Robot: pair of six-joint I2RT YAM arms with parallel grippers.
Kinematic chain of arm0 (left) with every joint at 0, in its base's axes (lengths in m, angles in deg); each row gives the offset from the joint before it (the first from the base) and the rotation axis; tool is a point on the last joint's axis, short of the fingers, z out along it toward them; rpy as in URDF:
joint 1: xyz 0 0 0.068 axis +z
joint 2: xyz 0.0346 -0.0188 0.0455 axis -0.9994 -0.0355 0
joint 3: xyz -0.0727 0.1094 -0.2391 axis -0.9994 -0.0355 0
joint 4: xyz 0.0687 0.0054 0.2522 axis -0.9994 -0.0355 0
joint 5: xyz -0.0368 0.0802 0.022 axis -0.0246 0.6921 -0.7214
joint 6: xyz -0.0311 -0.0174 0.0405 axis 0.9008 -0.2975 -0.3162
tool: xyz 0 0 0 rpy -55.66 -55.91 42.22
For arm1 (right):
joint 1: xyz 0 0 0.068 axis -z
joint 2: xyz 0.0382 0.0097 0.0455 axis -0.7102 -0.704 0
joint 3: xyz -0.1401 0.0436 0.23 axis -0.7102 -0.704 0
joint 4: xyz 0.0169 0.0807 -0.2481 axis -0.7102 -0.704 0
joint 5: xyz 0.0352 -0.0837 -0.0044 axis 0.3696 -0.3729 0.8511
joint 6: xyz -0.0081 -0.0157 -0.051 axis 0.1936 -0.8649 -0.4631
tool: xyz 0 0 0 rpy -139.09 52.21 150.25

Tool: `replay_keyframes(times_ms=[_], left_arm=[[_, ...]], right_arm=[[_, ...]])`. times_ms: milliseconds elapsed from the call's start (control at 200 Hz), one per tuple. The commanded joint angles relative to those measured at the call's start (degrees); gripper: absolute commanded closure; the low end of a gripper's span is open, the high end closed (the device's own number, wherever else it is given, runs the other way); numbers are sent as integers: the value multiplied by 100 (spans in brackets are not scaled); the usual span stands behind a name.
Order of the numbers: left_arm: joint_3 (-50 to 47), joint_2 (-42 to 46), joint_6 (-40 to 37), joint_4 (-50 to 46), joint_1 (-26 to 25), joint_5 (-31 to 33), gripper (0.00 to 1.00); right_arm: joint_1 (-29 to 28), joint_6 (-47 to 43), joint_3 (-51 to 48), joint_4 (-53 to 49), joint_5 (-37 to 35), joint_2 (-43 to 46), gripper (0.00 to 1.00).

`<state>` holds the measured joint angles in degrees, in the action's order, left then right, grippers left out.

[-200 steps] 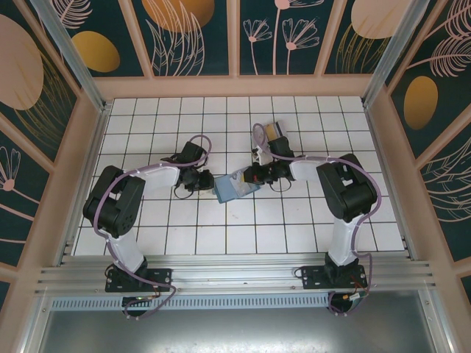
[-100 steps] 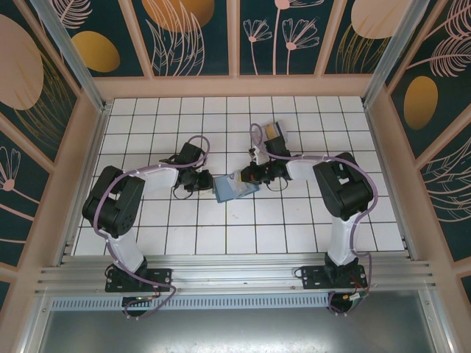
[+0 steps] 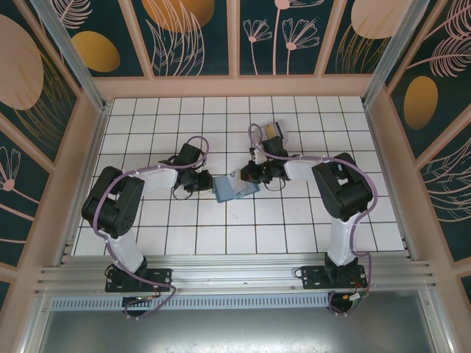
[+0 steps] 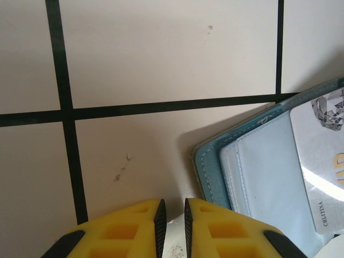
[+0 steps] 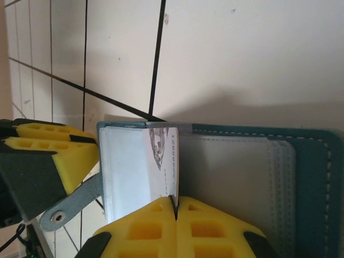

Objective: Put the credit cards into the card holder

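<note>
While right claw (image 5: 173, 200) is clamped on one card (image 5: 161, 161), the wallet (image 5: 236, 172) lies open right under it, mid-table between both arms. Key geometry: card sits near edge-on along the fold, with its long axis running straight out from the fingertips to the wallet's far edge. Plain leaf is on one side, stitched pocket leaf on the other. From left wrist the same card (image 4: 320, 161) overlaps the pale inner face of the wallet (image 4: 269, 183); on the leaf or in it, can't tell. Left claw (image 4: 172, 204) is over tile just beside the wallet's corner, fingers nearly together with a thin slit; can't tell if anything's nipped. Top view: wallet (image 3: 229, 190) lies between left claw (image 3: 202, 181) and right claw (image 3: 249, 176), skewed to the grid. Rest of the cards (image 3: 274, 130) lie further back by the right arm, so right is the nearer one for them. Guess: insert is under way, next push goes along the card's long axis, and the wallet wants bracing from the left or it skids. Surface is smooth white tile with black grid lines. Walls are well apart from the work.
</note>
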<state>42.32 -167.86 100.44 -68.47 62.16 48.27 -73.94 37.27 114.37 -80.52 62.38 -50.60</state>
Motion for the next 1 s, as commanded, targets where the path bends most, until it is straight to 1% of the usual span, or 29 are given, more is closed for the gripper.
replay_keyframes(times_ms=[0, 150, 285, 375, 400, 616, 866, 996], left_arm=[[-218, -204, 103, 120, -74, -261, 79], [-219, -222, 112, 152, -74, -287, 79], [-208, -253, 138, 205, -83, -351, 79], [-208, -281, 147, 227, -87, -354, 79], [-210, -296, 151, 235, -99, -358, 79], [-236, -315, 228, 336, -153, -396, 79], [-227, -425, 240, 394, -197, -419, 79], [-236, -470, 215, 396, -195, -372, 79]], right_arm=[[-71, 42, 32, -464, -746, 175, 99], [-180, 72, -158, -514, -1027, 369, 99], [-233, 68, -204, -524, -1122, 374, 99], [-234, 77, -147, -478, -1041, 282, 99], [-347, 94, -124, -465, -1007, 243, 99], [-539, 84, -20, -415, -782, 49, 99], [-629, 27, -90, -495, -848, 56, 99], [-629, -71, -249, -582, -990, 247, 99]])
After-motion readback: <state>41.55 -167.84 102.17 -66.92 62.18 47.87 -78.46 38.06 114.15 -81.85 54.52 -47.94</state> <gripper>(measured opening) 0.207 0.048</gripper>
